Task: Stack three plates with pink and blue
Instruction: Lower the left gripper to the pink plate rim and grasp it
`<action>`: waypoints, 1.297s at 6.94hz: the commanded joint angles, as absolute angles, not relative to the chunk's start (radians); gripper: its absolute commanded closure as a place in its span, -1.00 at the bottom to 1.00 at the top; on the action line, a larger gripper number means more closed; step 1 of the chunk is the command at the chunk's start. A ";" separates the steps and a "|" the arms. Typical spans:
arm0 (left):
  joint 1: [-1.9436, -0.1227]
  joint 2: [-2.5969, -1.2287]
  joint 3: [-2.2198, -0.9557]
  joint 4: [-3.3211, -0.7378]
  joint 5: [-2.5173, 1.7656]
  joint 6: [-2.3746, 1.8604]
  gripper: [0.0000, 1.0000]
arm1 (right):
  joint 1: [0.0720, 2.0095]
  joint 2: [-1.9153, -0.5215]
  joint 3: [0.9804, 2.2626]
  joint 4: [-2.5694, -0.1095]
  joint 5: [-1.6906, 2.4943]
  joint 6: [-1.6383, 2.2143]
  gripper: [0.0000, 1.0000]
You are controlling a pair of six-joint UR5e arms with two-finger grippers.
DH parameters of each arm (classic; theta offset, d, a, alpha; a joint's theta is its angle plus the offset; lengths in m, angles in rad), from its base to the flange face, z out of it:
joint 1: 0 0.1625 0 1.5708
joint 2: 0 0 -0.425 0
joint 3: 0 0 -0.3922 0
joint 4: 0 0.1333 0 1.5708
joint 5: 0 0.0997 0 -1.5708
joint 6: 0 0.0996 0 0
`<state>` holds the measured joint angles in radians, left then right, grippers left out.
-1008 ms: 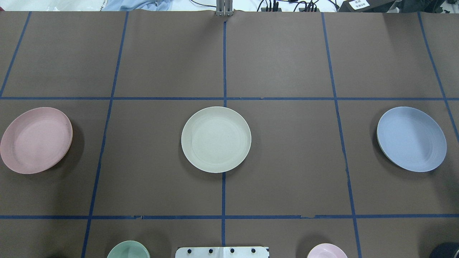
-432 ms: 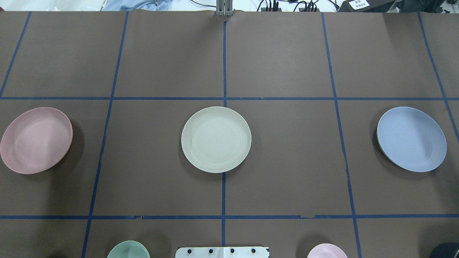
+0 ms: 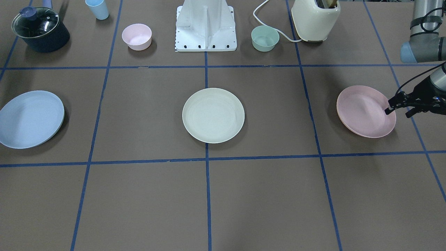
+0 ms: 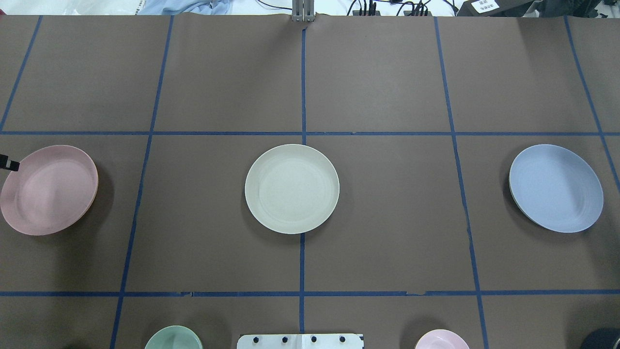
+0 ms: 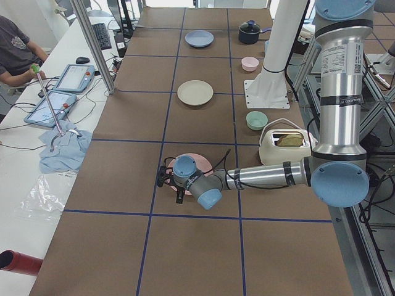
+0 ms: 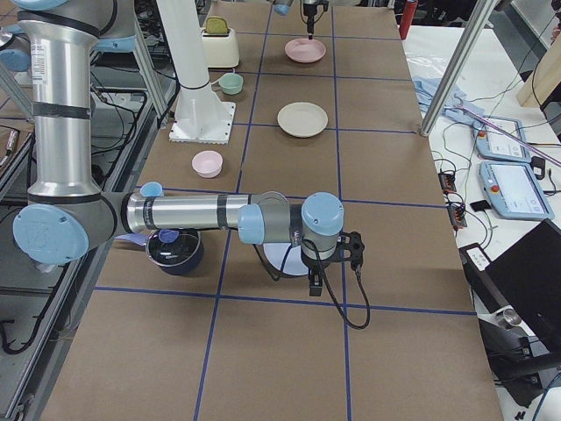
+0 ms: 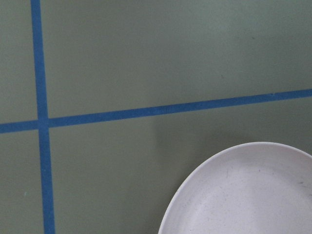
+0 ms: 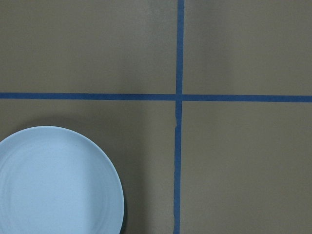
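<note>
Three plates lie in a row across the table. The pink plate (image 3: 364,111) is on my left side (image 4: 48,190). The cream plate (image 3: 213,115) is in the middle (image 4: 291,188). The blue plate (image 3: 30,118) is on my right side (image 4: 556,188). My left gripper (image 3: 398,112) is open at the pink plate's outer rim, with one finger over the plate and one outside it. One of its fingertips (image 4: 8,164) shows at the overhead view's edge. My right gripper (image 6: 337,259) hovers beside the blue plate (image 8: 53,183); it is open.
Along the robot's side stand a dark lidded pot (image 3: 40,29), a small blue cup (image 3: 97,8), a small pink bowl (image 3: 136,36), the white robot base (image 3: 206,26), a small green bowl (image 3: 265,38) and a cream toaster (image 3: 315,19).
A black fingertip of my left gripper has come into the overhead view at the pink plate's outer rim. The three plates have not moved.
</note>
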<state>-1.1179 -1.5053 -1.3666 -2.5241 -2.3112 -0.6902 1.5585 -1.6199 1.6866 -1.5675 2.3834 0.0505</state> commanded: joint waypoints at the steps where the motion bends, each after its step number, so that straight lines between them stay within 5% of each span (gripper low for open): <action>1: -1.066 -1.503 -1.355 -2.525 -2.258 -0.696 0.02 | 1.559 -1.620 1.690 -1.566 2.387 0.051 -1.00; 2: -1.066 -1.502 -1.351 -2.526 -2.260 -0.690 0.67 | 1.559 -1.620 1.692 -1.566 2.388 0.052 -1.00; 3: -1.066 -1.502 -1.353 -2.526 -2.264 -0.689 1.00 | 1.559 -1.620 1.692 -1.568 2.388 0.052 -1.00; 9: -1.086 -1.437 -1.426 -2.526 -2.337 -0.598 1.00 | 1.559 -1.621 1.692 -1.568 2.391 0.051 -1.00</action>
